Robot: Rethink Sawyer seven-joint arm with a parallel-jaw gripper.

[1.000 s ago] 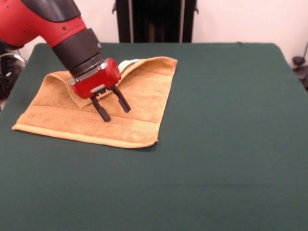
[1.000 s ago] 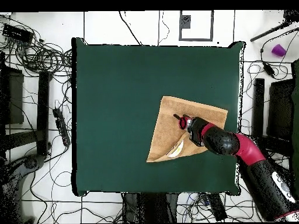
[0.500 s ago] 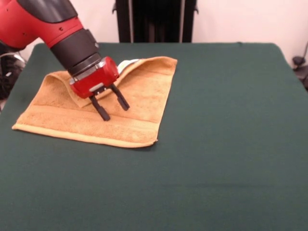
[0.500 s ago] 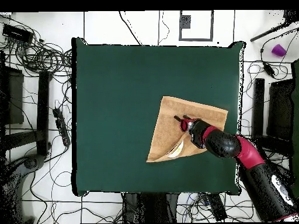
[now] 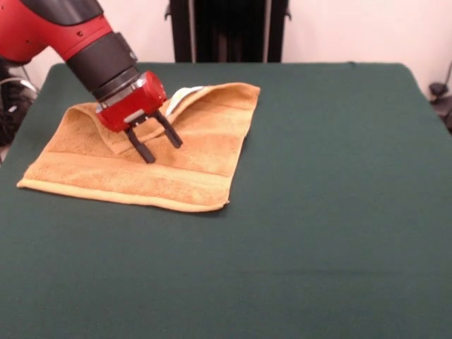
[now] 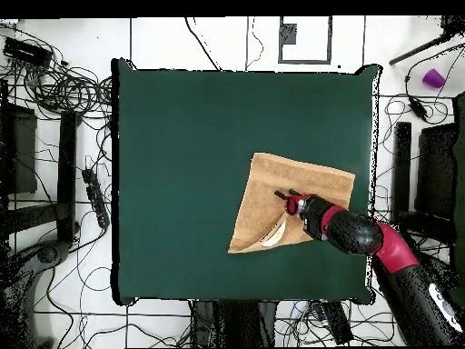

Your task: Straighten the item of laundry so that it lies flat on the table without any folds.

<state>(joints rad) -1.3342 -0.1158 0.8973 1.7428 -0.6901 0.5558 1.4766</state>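
Small, roughly square orange-tan terry towel (image 5: pixel 141 152) lies on the large rectangular desk covered in dark green cloth (image 5: pixel 318 212), toward the left of the front view and nearer the far edge; in the overhead view the towel (image 6: pixel 272 186) sits toward the right side of the desk (image 6: pixel 182 164), below centre. Not flat: the far left part is turned over onto itself in a raised fold, and a small white label (image 5: pixel 185 92) shows at the far edge beside that fold. A woven border band runs parallel to the near edge. Near edge and right-hand edge lie smooth on the cloth; near right corner is flat. Red and black arm comes in from the upper left of the front view; its red-bodied pincer (image 5: pixel 154 141) with two black fingers points down at a slant over the middle of the towel. Fingers spread apart, released, nothing between them. Tips sit just at the towel's surface beside the fold; actual contact cannot be told. In the overhead view the pincer (image 6: pixel 284 194) lies over the towel's middle
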